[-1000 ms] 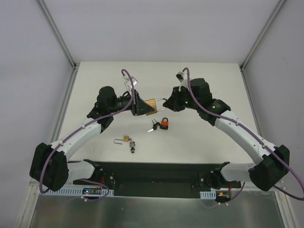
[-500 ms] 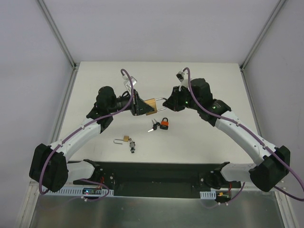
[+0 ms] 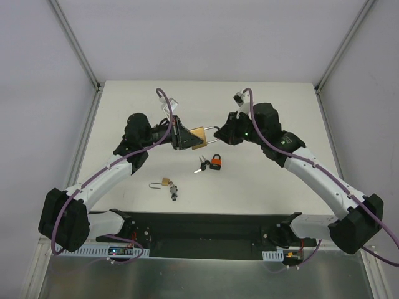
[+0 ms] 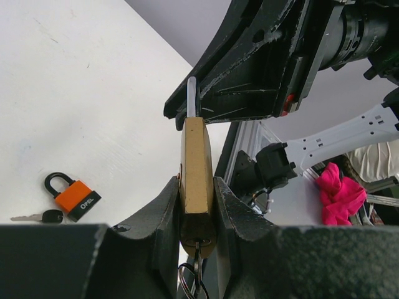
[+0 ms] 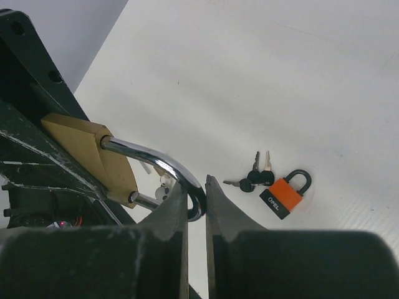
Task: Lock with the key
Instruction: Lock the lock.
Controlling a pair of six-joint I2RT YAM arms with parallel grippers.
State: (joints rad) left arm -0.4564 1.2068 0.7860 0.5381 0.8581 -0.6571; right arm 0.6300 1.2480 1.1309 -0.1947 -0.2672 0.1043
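Clamping the padlock (image 4: 196, 156) in mid-air, key (image 4: 197, 249) in its base, the left gripper (image 4: 197, 190) faced the right gripper (image 5: 196, 190), pinching the shackle (image 5: 156, 159) at its bend. Seating the shackle seemed in hand; turning the key next would demand a free gripper

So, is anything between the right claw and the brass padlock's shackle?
Nothing visible. The right claw pinches the shackle, and the left claw clamps the brass padlock. The orange padlock lies apart on the table.
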